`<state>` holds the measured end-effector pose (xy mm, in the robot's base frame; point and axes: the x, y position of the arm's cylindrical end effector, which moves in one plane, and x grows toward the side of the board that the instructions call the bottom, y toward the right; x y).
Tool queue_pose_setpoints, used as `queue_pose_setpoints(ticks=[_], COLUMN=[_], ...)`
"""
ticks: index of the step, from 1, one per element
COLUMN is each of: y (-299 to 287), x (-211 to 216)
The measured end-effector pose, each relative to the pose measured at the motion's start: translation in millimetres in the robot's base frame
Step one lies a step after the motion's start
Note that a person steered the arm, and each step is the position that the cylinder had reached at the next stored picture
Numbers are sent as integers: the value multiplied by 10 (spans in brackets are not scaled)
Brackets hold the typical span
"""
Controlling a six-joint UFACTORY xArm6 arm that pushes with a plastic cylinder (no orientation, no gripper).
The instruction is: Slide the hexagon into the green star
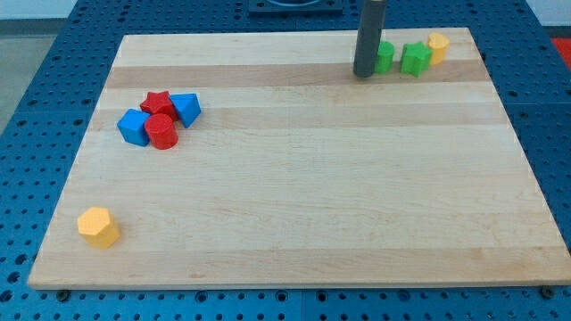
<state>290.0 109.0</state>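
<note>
A yellow hexagon (pixel 98 226) lies near the board's bottom left corner. A green star (pixel 415 59) sits near the view's top right. A second green block (pixel 385 57) is just left of the star, and a small yellow block (pixel 438 46) touches the star's upper right. My tip (pixel 364 76) rests on the board just left of the second green block, close to or touching it. The tip is far from the hexagon, across the board.
A cluster sits at the upper left: a red star (pixel 159 102), a blue triangular block (pixel 186 108), a blue cube (pixel 134 127) and a red cylinder (pixel 162 131). The wooden board (pixel 303 196) lies on a blue perforated table.
</note>
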Motion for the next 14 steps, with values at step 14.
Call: queue_pose_setpoints(ticks=[14], y=[-2855], x=[3204])
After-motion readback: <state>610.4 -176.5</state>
